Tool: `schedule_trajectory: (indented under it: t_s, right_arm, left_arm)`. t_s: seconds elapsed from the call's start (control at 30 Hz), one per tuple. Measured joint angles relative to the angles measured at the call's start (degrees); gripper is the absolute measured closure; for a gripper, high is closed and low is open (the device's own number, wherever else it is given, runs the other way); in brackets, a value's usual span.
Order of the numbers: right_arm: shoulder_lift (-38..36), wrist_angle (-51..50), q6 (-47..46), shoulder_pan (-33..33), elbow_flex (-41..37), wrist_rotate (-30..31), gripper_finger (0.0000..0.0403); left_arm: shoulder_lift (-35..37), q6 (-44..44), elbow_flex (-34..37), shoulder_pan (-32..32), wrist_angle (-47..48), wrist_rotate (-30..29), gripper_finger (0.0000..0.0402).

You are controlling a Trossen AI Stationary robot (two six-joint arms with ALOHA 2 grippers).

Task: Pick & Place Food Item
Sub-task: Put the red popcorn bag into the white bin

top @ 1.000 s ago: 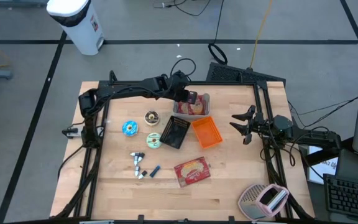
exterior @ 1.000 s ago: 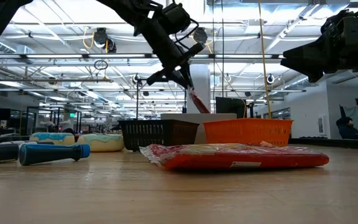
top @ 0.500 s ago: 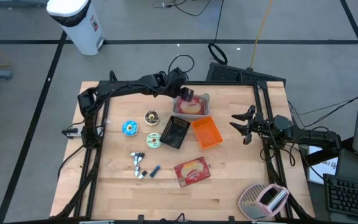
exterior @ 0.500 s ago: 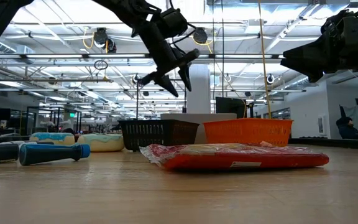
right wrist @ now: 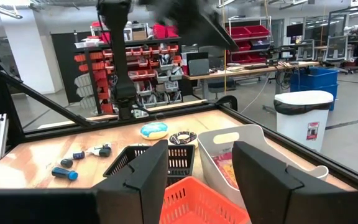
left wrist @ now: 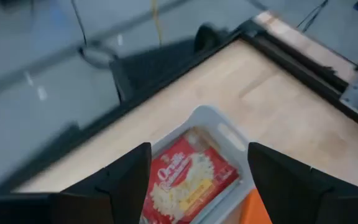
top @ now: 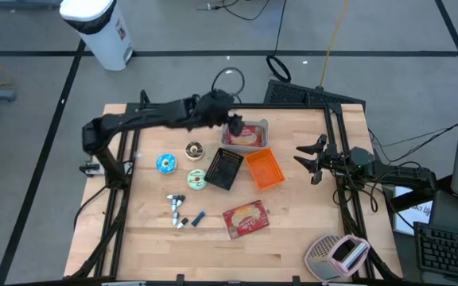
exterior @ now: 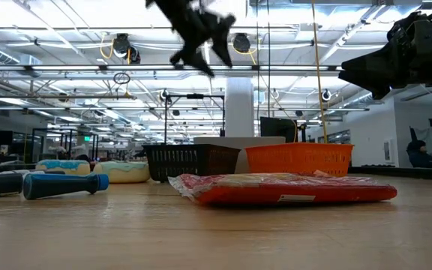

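popcorn packet (top: 244, 136) in the far bin (top: 264, 127), two baskets (top: 263, 169) just before it

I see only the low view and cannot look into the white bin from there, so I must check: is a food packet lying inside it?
Observer: Yes. From above, a red popcorn packet lies flat inside the white bin.
Operator: Does the left pincer hold anything?
Observer: No. The left pincer is open and empty, above the bin.
Operator: And the right arm?
Observer: The right pincer waits open near the table's right edge.
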State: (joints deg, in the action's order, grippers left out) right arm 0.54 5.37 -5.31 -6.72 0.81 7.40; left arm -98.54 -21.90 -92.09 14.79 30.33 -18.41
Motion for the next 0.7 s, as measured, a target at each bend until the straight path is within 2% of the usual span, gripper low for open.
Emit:
schedule_trajectory:
  t_s: [0.13, 0.2, 0.33, 0.47, 0.6, 0.7]
  right_arm:
    - [0.0, 0.0, 0.0, 0.0, 0.0, 0.0, 0.0236]
    - [0.0, 0.0, 0.0, 0.0, 0.0, 0.0, 0.0236]
    - [0.0, 0.0, 0.0, 0.0, 0.0, 0.0, 0.0236]
    - [0.0, 0.0, 0.0, 0.0, 0.0, 0.0, 0.0236]
    - [0.0, 0.0, 0.0, 0.0, 0.0, 0.0, 0.0236]
    - [0.0, 0.0, 0.0, 0.0, 0.0, 0.0, 0.0236]
  left_arm:
    - [2.4, 5.7, 0.7, -10.5, -2.9, -12.8, 0.0146]
    - [2.6, 7.8, 1.1, -16.1, -4.4, -17.4, 0.0148]
    - [2.6, 10.6, 1.3, -26.1, -4.7, -23.3, 0.0148]
    - [2.6, 13.1, 1.3, -34.2, -6.7, -26.6, 0.0149]
    - [3.1, 15.2, 2.1, -39.7, -13.4, -25.6, 0.0149]
    - [3.1, 18.9, 7.3, -41.2, -27.3, -15.3, 0.0149]
